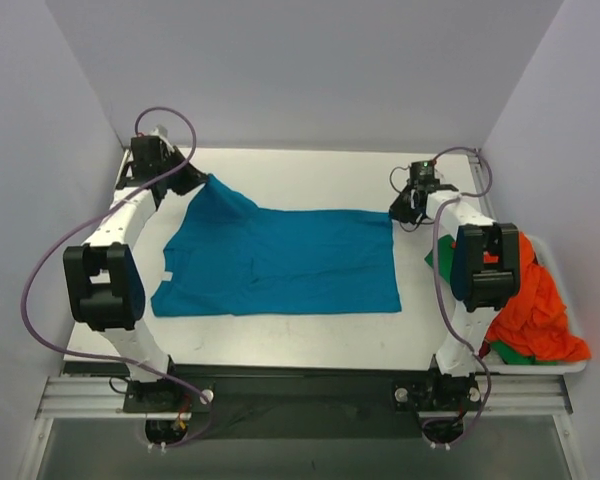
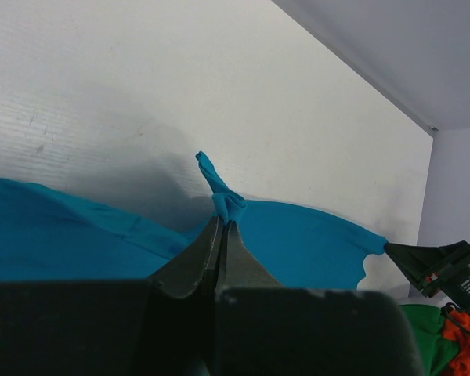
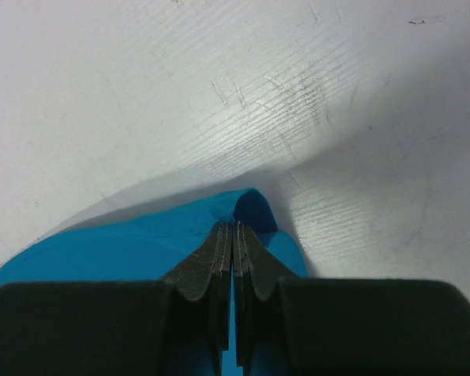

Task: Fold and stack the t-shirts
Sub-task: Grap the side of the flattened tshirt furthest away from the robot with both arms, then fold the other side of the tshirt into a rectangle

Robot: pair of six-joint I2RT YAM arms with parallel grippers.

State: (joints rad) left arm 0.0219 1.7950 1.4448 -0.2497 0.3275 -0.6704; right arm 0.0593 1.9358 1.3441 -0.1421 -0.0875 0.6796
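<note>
A teal-blue t-shirt lies spread across the middle of the table. Its far left corner is pulled up into a peak, and my left gripper is shut on that bunched corner. The cloth pokes out above the closed fingertips. At the shirt's far right corner, my right gripper is shut on the cloth, low over the table. The right wrist view shows its closed tips pinching a folded teal edge. An orange-red t-shirt is heaped over a green one at the right.
The orange-red and green heap rests on a white tray at the table's right edge, beside the right arm. White walls close in the back and both sides. The left arm stands along the left edge.
</note>
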